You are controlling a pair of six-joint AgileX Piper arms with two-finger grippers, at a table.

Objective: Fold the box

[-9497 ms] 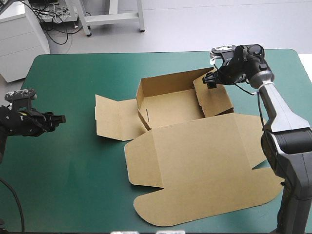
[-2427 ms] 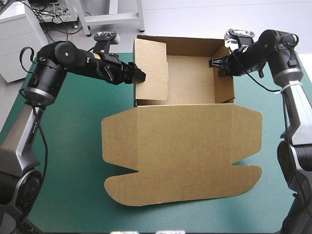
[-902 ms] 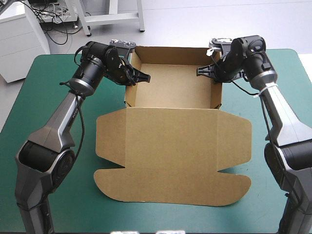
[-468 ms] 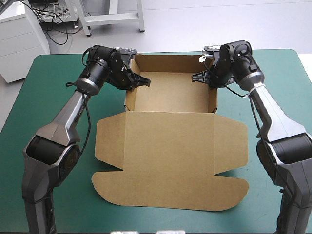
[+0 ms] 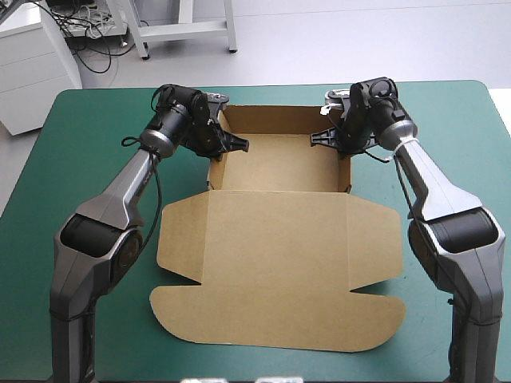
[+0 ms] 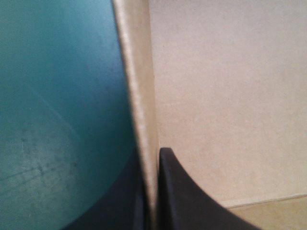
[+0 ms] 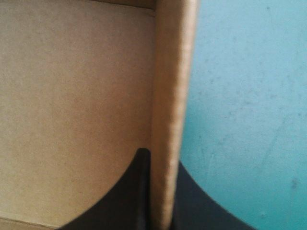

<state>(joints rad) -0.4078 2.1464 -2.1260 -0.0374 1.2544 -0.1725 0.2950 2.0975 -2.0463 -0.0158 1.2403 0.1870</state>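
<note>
Box: The brown cut-board box (image 5: 279, 247) lay on the table with the teal-green cover (image 5: 88, 191), across the table's middle, as an open tray with its lid down flat.
Tray: The tray (image 5: 279, 163) sat at the far part of the table, with its far wall and both side walls upright and its floor bare.
Lid: The wide lid panel (image 5: 279, 303) spread from the tray's near edge toward the near edge of the table, its rounded flaps lying flat on the cover.
Left pincer: The left pincer (image 5: 238, 144) reached in from the tray's left side and pinched the left side wall (image 6: 139, 96). In the left wrist view one black finger (image 6: 192, 201) was inside the tray and the other outside over the cover, all but pressed together on the board.
Right pincer: The right pincer (image 5: 318, 138) came in from the tray's right side and pinched the right side wall (image 7: 170, 96). In the right wrist view one black finger (image 7: 129, 191) lay against the wall's inner face and the other against its outer face.
Arms: Both arms stretched forward along the lid's two sides, well apart, one at each end of the tray.
</note>
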